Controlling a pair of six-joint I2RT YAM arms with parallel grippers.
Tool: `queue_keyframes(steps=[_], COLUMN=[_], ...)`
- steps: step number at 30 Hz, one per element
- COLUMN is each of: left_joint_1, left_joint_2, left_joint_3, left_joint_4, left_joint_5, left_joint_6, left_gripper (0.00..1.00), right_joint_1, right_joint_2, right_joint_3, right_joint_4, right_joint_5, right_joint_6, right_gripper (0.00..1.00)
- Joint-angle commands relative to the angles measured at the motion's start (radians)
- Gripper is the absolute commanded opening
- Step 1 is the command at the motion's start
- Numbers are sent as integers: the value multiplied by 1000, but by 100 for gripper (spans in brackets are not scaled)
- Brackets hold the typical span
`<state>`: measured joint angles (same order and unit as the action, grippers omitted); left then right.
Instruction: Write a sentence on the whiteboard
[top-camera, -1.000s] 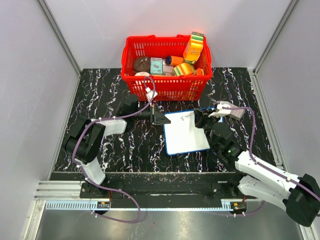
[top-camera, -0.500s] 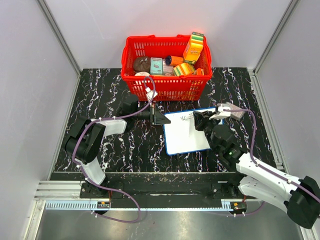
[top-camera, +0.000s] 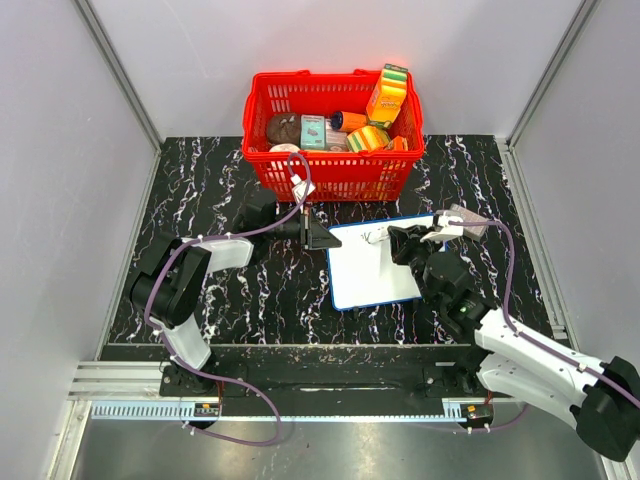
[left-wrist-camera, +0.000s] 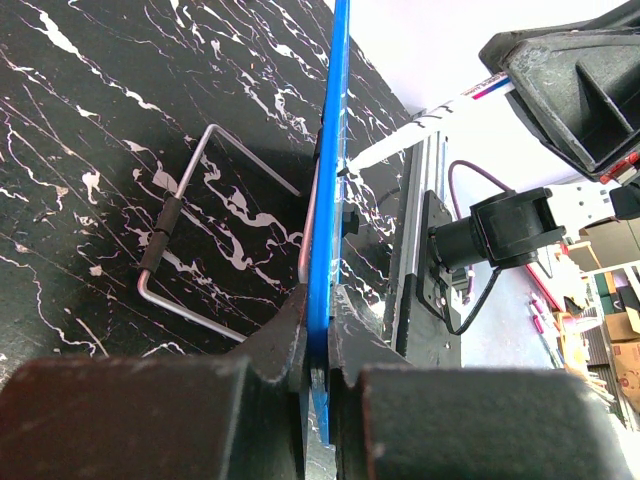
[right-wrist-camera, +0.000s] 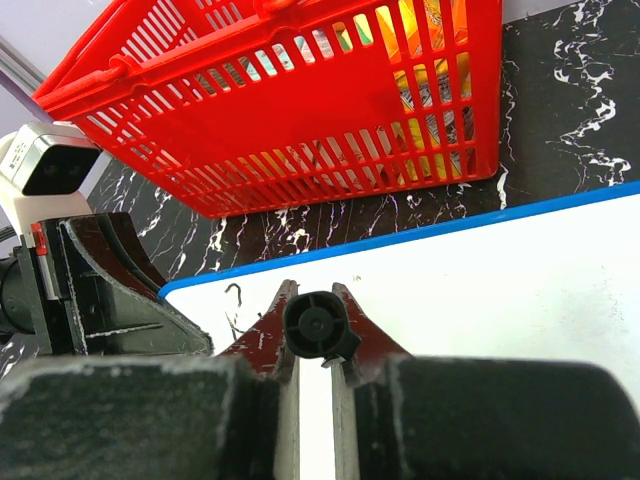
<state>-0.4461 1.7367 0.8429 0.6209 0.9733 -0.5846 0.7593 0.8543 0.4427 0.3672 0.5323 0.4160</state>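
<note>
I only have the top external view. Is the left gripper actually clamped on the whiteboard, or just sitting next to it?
Observer: Clamped. The left wrist view shows the left gripper shut on the whiteboard, its blue rim edge-on between the fingers.
Operator: And is the pen tip down on the board?
Observer: It looks so. In the left wrist view the tip of the marker appears to meet the board's face. The right wrist view shows the right gripper shut on that marker.
</note>
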Motion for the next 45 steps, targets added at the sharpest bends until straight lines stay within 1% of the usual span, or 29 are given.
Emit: queue_keyframes(steps=[1,8,24,31,45], left_joint_1=[-2,0,0,-2,-3], left_joint_2=[4,4,4,4,6], left_joint_3=[27,27,27,28,28], left_joint_4=[25,23,23,20,19], left_joint_5=[-15,-13,-13,-15,-13], left_joint_6=[100,100,101,101,103], left_gripper=[0,0,0,0,0], right_joint_1=[3,3,5,3,3], right_joint_2=[23,58,49,61,25], right_joint_3=[34,76,99,110,56], right_joint_4=[-10,19,58,38,-56], right_joint_5=[47,64,75,64,35], right_joint_6=[-39,-63,-91,-95,-43], right_gripper=[0,0,0,0,0])
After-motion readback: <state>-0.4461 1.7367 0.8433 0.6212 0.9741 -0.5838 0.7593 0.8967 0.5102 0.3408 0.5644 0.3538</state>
